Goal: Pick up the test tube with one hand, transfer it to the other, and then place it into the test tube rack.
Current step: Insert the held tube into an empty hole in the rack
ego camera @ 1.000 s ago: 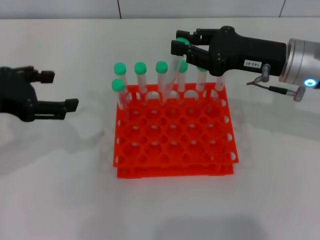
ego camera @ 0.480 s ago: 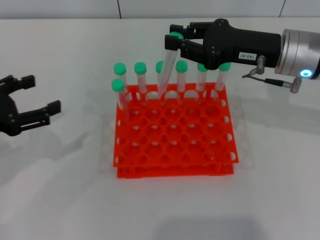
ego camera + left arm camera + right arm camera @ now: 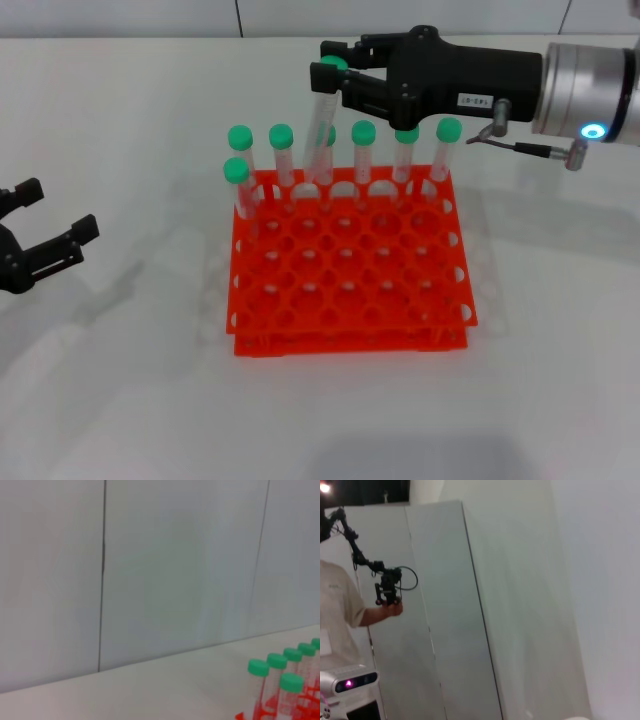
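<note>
A: Slim clear test tube (image 3: 322,125) with a green screw cap, tilted, cap end pinched between the fingers of the right gripper (image 3: 331,73). Lower end down among the back-row tubes, just above the test tube rack (image 3: 350,265); cannot tell whether already inside a hole.

B: Right gripper black, small white label on the body, silver wrist with a blue light, reaching in over the rack's far edge. Fingers closed on the tube near its cap.

A: Rack bright orange-red, two tiers, square grid of round holes. Seven other green-capped tubes (image 3: 281,155) standing upright: six along the back row, one in the second row at the left corner. Same tubes (image 3: 285,680) visible at the edge of the left wrist view.

B: Left gripper (image 3: 45,225) low at the left edge of the head view, well apart from the rack, fingers spread, holding nothing.

A: Plain white desk (image 3: 130,380), faintly glossy, soft shadows under rack and arms. Pale wall panels behind, dark vertical seams between them.

B: Right wrist view pointing into the room: tall pale panels, and a person in a light T-shirt (image 3: 337,615) holding up a dark handheld device (image 3: 387,587).
</note>
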You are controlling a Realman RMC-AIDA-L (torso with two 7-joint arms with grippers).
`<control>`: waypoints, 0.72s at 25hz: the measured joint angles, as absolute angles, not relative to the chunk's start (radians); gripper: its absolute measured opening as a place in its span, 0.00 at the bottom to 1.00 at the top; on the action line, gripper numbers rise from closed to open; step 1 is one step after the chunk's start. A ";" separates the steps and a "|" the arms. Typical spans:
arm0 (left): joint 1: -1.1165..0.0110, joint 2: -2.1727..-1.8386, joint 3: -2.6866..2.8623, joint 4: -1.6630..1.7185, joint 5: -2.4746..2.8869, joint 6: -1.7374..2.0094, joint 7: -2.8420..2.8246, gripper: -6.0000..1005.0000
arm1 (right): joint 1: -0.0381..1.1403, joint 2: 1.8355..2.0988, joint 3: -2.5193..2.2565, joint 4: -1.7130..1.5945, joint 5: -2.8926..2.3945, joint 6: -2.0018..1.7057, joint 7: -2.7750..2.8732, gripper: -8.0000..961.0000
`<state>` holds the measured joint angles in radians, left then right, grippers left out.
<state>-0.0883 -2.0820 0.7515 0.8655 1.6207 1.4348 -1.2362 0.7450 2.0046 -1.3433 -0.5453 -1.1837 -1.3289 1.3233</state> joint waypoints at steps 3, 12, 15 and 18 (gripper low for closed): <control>-0.097 -2.083 0.753 0.844 1.626 1.424 -1.225 0.89 | 0.763 2.010 -1.348 -0.545 -1.202 -1.298 1.318 0.28; -0.132 -2.079 0.757 0.811 1.675 1.408 -1.226 0.89 | 0.763 2.026 -1.356 -0.529 -1.207 -1.244 1.274 0.28; -0.152 -2.079 0.757 0.797 1.694 1.408 -1.229 0.89 | 0.759 2.028 -1.375 -0.525 -1.200 -1.223 1.267 0.28; -0.174 -2.079 0.755 0.785 1.707 1.408 -1.231 0.89 | 0.758 2.028 -1.393 -0.518 -1.195 -1.214 1.265 0.28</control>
